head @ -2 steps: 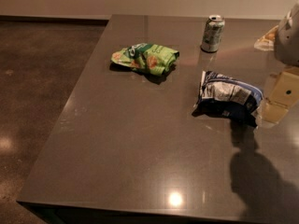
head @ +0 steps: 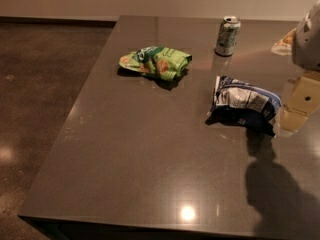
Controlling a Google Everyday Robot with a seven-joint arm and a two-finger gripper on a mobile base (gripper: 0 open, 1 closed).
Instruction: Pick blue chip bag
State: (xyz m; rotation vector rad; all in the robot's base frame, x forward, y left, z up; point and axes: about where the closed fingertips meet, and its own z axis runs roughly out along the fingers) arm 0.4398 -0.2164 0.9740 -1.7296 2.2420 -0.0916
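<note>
green foil snack bag with orange marks point(head: 156, 62) lies crumpled toward the left of the dark grey polished tabletop point(head: 140, 159), in the same spot as in the preceding frame. further right, near the far edge, stands the small silver-green drink can point(head: 227, 35), upright and likewise unmoved. right of centre lies the dark navy-blue foil chip bag with white and silver-grey patches point(head: 245, 104), flat on the tabletop, well apart from the green bag and nearer the viewer than the can. its position and creases match the preceding frame, so it has not been lifted or nudged. at the right margin the beige two-finger gripper point(head: 296, 109) hangs low, just beside the blue bag's right end, and has shifted hardly at all. the gripper is parted and not touching the bag. judgement: the approach looks nearly complete, the grasp not yet made; the bag remains to be enclosed and raised.
</note>
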